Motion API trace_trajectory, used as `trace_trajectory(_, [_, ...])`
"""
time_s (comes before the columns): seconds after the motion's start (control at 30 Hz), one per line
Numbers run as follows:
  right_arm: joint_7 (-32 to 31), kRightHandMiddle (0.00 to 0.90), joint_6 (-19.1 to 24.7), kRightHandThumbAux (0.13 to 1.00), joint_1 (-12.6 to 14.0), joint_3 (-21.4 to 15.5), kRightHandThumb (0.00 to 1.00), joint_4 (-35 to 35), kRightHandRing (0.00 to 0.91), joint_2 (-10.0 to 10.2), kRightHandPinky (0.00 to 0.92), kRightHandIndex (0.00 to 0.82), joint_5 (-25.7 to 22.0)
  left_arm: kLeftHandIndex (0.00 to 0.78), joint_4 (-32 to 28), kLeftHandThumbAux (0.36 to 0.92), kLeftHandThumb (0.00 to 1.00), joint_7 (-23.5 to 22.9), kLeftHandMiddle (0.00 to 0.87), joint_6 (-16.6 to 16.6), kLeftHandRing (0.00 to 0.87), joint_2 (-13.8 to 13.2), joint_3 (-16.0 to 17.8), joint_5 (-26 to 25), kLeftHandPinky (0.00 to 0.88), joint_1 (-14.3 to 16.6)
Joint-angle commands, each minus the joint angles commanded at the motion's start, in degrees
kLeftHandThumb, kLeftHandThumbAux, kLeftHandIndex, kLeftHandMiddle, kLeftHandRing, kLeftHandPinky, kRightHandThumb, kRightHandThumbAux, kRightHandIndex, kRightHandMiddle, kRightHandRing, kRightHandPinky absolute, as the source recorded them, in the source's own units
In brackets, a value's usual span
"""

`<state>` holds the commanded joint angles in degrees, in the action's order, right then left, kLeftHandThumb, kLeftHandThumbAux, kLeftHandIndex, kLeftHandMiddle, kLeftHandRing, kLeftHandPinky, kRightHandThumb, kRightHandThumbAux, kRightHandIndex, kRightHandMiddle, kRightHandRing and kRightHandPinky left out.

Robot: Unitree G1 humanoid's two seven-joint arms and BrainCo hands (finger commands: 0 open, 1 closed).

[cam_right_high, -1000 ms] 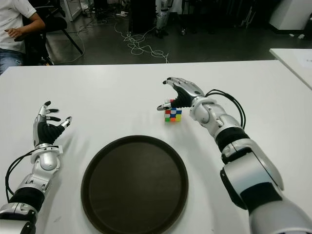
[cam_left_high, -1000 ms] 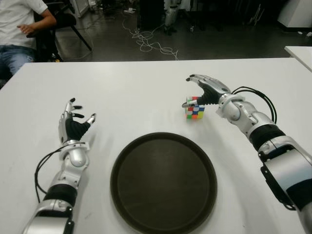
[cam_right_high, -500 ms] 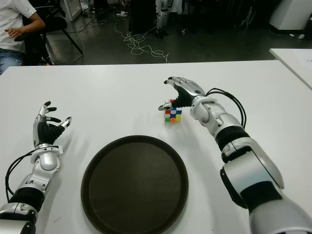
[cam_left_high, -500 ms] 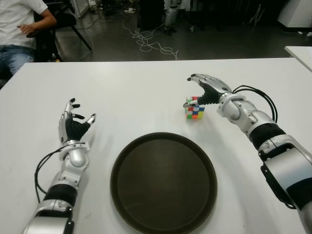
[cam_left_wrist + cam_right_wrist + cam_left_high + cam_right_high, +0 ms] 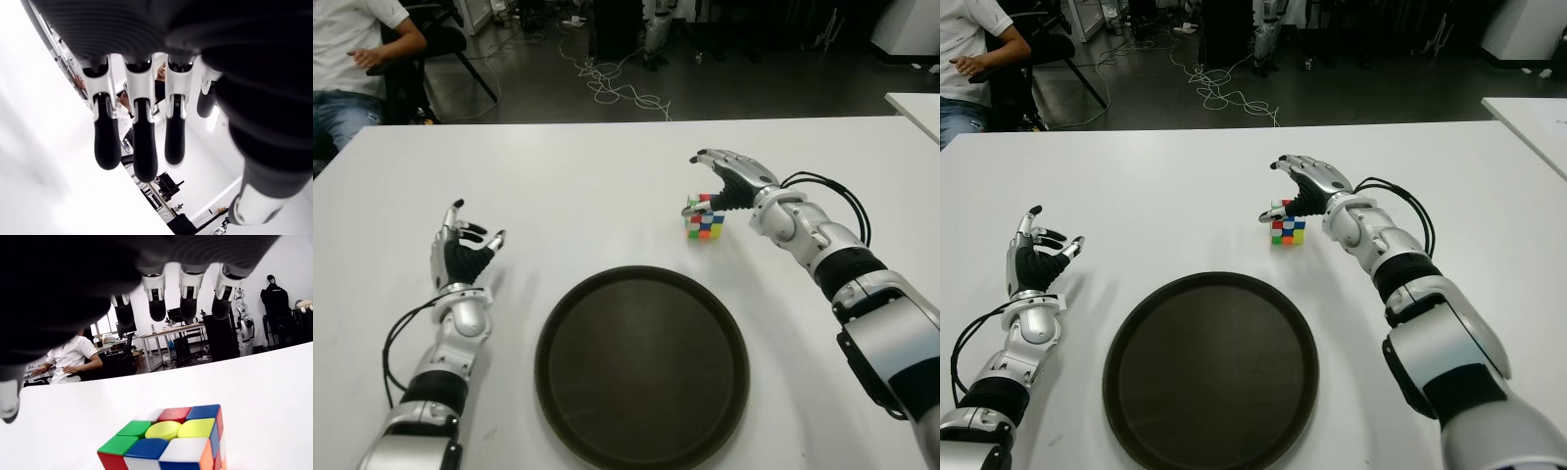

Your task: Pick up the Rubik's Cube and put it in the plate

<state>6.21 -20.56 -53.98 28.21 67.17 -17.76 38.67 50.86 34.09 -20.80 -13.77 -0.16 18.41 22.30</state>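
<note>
The Rubik's Cube (image 5: 705,224) stands on the white table (image 5: 587,186), just beyond the far right rim of the dark round plate (image 5: 641,367). My right hand (image 5: 695,183) hovers over the cube with its fingers arched and spread. Its thumb tip hangs by the cube's upper left corner. In the right wrist view the cube (image 5: 171,443) sits below the fingertips (image 5: 188,296), with a gap between them. The hand holds nothing. My left hand (image 5: 462,245) shows at the table's left, left of the plate, with its fingers spread. The plate has nothing in it.
A person (image 5: 352,59) sits on a chair beyond the table's far left corner. Cables (image 5: 607,83) lie on the floor behind the table. The corner of another white table (image 5: 915,103) shows at the far right.
The right hand has crept very slightly right above the cube. The left hand's fingers have curled in a little. The cube has not moved.
</note>
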Motion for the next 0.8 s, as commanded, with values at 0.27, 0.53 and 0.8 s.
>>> trace_trajectory(0.27, [-0.2,0.000,0.2,0.437,-0.1,0.1,0.000,0.3,0.000,0.2,0.000,0.000,0.0,0.000,-0.3,0.693,0.000,0.1,0.284,0.6,0.495,-0.2,-0.3,0.5,0.521,-0.1])
trace_trajectory(0.53, [-0.3,0.000,0.0,0.449,-0.1,0.3,0.000,0.5,0.000,0.2,0.000,0.000,0.1,0.000,-0.4,0.709,0.000,-0.6,0.256,0.2,0.452,-0.2,-0.2,0.0,0.518,-0.2])
trace_trajectory(0.8, [-0.4,0.000,0.2,0.440,0.0,0.6,0.000,0.7,0.000,0.5,0.000,0.000,0.0,0.000,-0.6,0.720,0.000,-0.3,0.471,0.0,0.697,0.0,-0.1,0.0,0.714,-0.2])
